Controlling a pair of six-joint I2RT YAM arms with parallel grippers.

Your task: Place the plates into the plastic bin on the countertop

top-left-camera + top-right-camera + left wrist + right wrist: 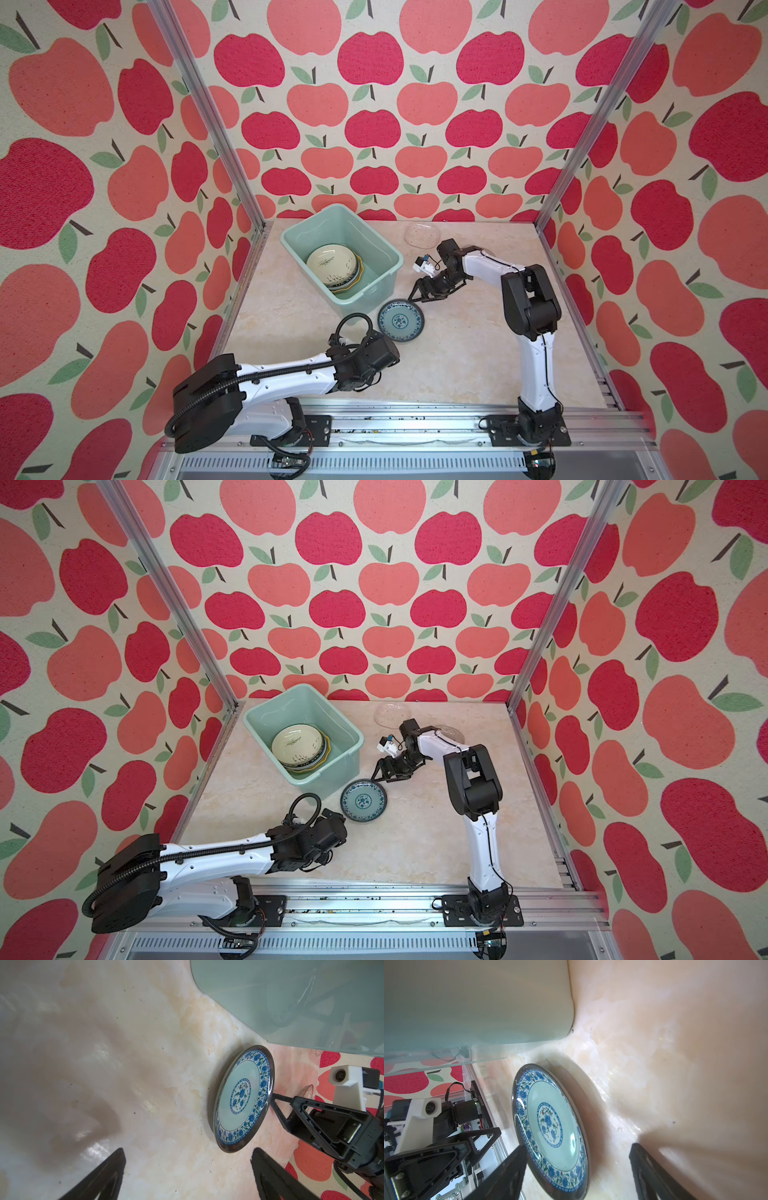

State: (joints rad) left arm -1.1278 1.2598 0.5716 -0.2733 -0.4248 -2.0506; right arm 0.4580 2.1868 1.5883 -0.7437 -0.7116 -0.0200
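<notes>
A teal patterned plate (401, 321) (364, 801) lies on the countertop (457, 353) just in front of the mint-green plastic bin (371, 233) (333, 711). Inside the bin, plates are stacked with a cream one (332, 264) on top. My right gripper (578, 1147) is open at the teal plate's far edge (550, 1126), whose rim lies between the fingers. One right fingertip (276, 1103) meets the rim. My left gripper (189, 1150) is open over bare countertop, with the plate (243, 1099) just ahead of one finger. The left wrist (374, 357) sits front-left of the plate.
A clear glass plate (422, 235) (390, 713) rests near the back wall, and another (453, 731) shows partly behind the right arm. Apple-patterned walls and aluminium rails enclose the countertop. The bin's wall (291, 1001) (477, 1001) stands close to both grippers.
</notes>
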